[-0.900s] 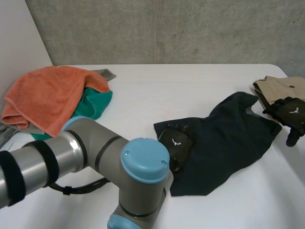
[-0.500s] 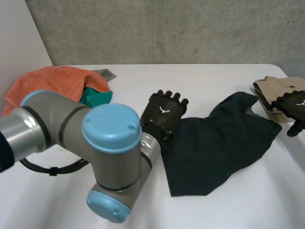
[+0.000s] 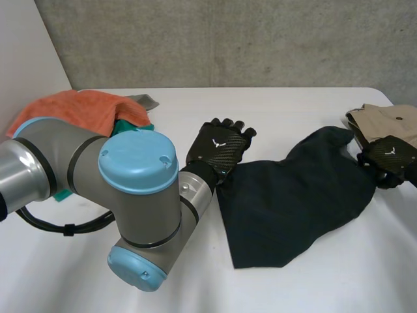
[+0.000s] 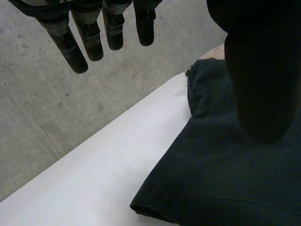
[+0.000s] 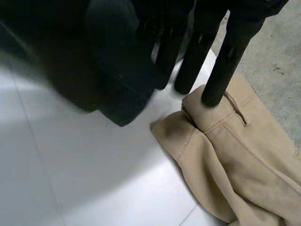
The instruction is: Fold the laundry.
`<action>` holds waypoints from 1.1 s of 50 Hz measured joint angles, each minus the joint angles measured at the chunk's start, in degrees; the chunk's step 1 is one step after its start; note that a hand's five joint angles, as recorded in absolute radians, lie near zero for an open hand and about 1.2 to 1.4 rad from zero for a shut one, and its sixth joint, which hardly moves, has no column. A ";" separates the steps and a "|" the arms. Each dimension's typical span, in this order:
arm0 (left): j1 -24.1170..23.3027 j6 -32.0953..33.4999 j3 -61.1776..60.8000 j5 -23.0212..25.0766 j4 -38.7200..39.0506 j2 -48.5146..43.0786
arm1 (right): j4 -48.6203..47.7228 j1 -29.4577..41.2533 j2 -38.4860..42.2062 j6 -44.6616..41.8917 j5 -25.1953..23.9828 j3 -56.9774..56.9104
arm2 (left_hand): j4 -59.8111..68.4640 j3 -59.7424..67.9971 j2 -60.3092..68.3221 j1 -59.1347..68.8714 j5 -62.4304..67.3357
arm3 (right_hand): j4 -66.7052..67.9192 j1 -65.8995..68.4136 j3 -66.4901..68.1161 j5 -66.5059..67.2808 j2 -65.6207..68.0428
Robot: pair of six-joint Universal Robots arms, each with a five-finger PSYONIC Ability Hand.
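A dark navy cloth lies crumpled on the white table, right of centre. My left hand hovers at its left edge with the fingers straight and nothing in them; the cloth lies under the thumb. My right hand is at the cloth's right corner. There its thumb and inner fingers close on a dark fold, while one straight finger touches a beige garment.
The beige garment lies at the table's right edge. An orange towel is piled over a green cloth and a grey one at the back left. My left arm's elbow stands large at the front left.
My left hand has lifted off the cloth's left part and moved back to its edge as the arm swung left. My right hand has shifted onto the cloth's right corner and closed.
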 measured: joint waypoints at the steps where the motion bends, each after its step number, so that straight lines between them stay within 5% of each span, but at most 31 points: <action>1: 0.00 0.01 0.01 -0.01 0.00 -0.09 | -0.57 0.04 0.13 0.66 0.02 0.02 | 0.00 0.00 0.00 0.00 0.00 | 7.25 5.37 7.16 6.63 7.17; 7: 0.06 -0.02 0.02 -0.19 0.00 -0.31 | -5.24 0.66 -1.54 4.69 0.32 2.65 | 0.00 0.00 0.00 0.00 0.00 | 13.16 8.25 12.63 11.16 10.98; 22: 2.80 -0.17 -0.13 -1.52 -0.38 2.72 | -22.02 11.33 -25.61 6.50 6.79 16.84 | 0.00 0.00 0.00 0.00 0.00 | 13.37 10.39 12.65 12.56 11.28; 30: 8.42 -0.39 -2.07 -4.49 -1.13 10.05 | -28.26 23.34 -33.47 1.08 -0.35 26.31 | 0.00 0.00 0.00 0.00 0.00 | 13.39 10.40 12.90 13.64 11.29; 39: 13.54 -0.67 -7.17 -4.77 -2.57 16.83 | -23.30 31.36 -33.31 -8.14 -5.51 38.02 | 0.00 0.00 0.00 0.00 0.00 | 12.65 11.17 12.21 13.31 10.72; 43: 14.51 -0.64 -8.44 -4.24 -2.74 18.30 | -20.11 32.26 -33.00 -12.59 -5.43 39.53 | 0.00 0.00 0.00 0.00 0.00 | -2.73 0.57 -3.07 -1.38 -4.20; 46: 14.90 -0.57 -8.52 -4.00 -2.74 19.03 | -17.00 32.80 -32.98 -13.49 -4.67 38.98 | 0.00 0.00 0.00 0.00 0.00 | -26.98 -24.45 -27.46 -27.56 -29.11; 48: 14.96 -0.54 -7.98 -4.03 -2.72 19.32 | -15.40 33.19 -33.41 -11.18 -3.69 37.83 | 0.00 0.00 0.00 0.00 0.00 | -40.61 -38.28 -41.39 -40.50 -42.82; 55: 14.01 -1.09 -2.71 -5.95 -3.88 19.58 | -13.47 31.91 -38.93 15.69 4.16 31.52 | 0.00 0.00 0.00 0.00 0.00 | -43.11 -39.38 -43.36 -42.05 -44.41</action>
